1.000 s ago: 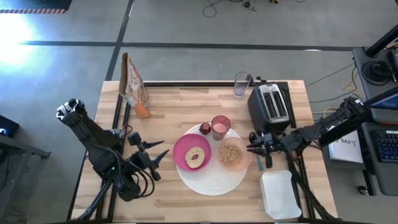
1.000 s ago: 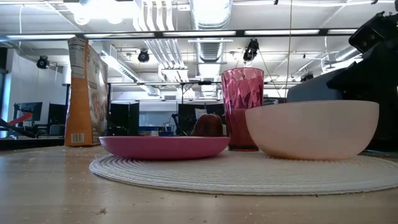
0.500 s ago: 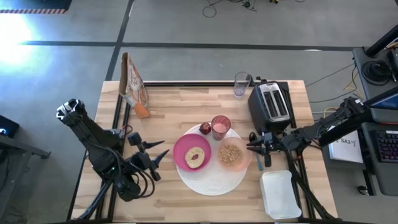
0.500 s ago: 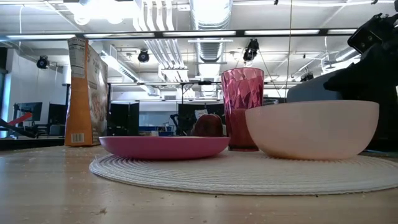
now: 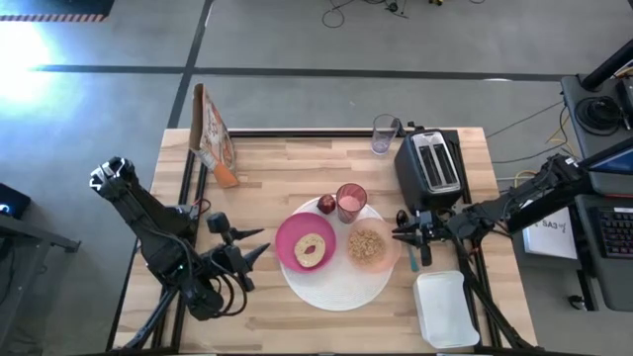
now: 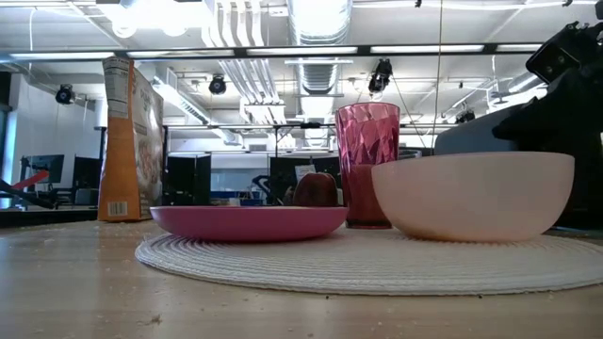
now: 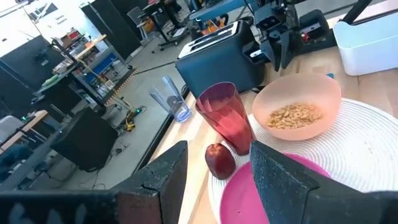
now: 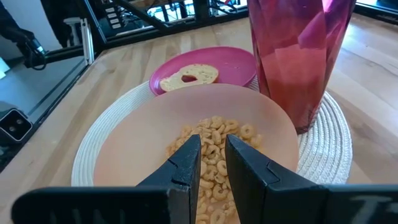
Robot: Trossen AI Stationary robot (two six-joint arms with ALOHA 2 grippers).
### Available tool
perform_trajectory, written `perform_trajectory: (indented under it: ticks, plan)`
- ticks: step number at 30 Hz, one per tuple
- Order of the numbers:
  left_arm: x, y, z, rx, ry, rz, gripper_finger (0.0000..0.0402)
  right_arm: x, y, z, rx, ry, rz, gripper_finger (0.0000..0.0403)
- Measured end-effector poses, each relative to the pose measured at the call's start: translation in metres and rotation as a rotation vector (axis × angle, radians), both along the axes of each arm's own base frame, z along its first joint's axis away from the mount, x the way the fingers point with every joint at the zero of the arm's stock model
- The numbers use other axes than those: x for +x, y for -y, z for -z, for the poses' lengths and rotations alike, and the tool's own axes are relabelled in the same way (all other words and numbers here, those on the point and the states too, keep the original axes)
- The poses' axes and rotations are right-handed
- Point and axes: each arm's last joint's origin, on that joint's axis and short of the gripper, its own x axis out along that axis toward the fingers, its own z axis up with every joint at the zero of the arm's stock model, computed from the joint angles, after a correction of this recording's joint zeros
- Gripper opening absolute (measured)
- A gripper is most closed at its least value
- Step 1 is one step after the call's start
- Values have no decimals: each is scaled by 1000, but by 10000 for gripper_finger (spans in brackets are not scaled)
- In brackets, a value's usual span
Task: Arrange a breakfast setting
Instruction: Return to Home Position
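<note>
A large white round disc (image 5: 336, 289) lies on the wooden table. On it rest a magenta plate (image 5: 287, 247) with a bagel (image 5: 312, 245), a peach bowl (image 5: 368, 245) of cereal (image 8: 211, 134) and a pink tumbler (image 5: 351, 201). A small red fruit (image 5: 326, 205) sits at the disc's far edge, beside the tumbler. My left gripper (image 5: 265, 240) is open and empty just left of the plate, its fingers pointing at it. My right gripper (image 5: 398, 233) is level at the bowl's right side. Its fingers stand a narrow gap apart (image 8: 213, 168) and hold nothing.
A black toaster (image 5: 432, 165) stands at the back right, close behind my right arm. A white rectangular tray (image 5: 445, 309) lies at the front right. A cereal box (image 5: 211, 133) and a clear glass (image 5: 384, 133) stand along the far edge.
My left gripper has shifted a little toward the table's near edge, still open. The things on the disc have stayed where they were.
</note>
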Motion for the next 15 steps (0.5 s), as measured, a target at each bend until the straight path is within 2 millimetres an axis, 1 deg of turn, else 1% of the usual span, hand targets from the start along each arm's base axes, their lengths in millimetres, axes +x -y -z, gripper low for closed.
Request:
perform_trajectory:
  ticks: [15]
  plan:
    - [3,4,0,-28,24,1,158,0,0,0,2,2,-4,63]
